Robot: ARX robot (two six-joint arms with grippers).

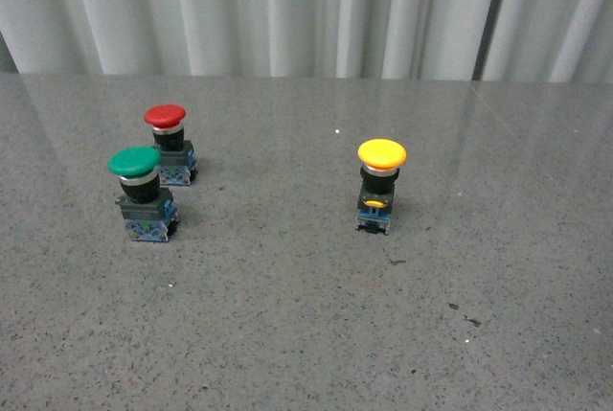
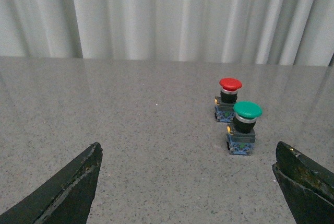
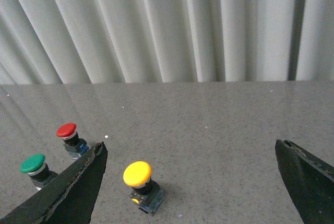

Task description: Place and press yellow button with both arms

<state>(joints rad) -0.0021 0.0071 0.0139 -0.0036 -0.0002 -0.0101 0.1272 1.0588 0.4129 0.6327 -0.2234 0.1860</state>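
Observation:
The yellow button (image 1: 380,184) stands upright on the grey table, right of centre, yellow mushroom cap on a black neck and blue-grey base. It also shows in the right wrist view (image 3: 141,183), nearer one finger of my open, empty right gripper (image 3: 190,182). My left gripper (image 2: 189,179) is open and empty above bare table; the yellow button is out of that view. Neither arm shows in the front view.
A green-capped button (image 1: 144,194) and a red-capped button (image 1: 170,145) stand together at the left of the table (image 1: 287,315). Both show in the left wrist view, green (image 2: 243,128) and red (image 2: 228,99), and in the right wrist view. White curtain behind the table.

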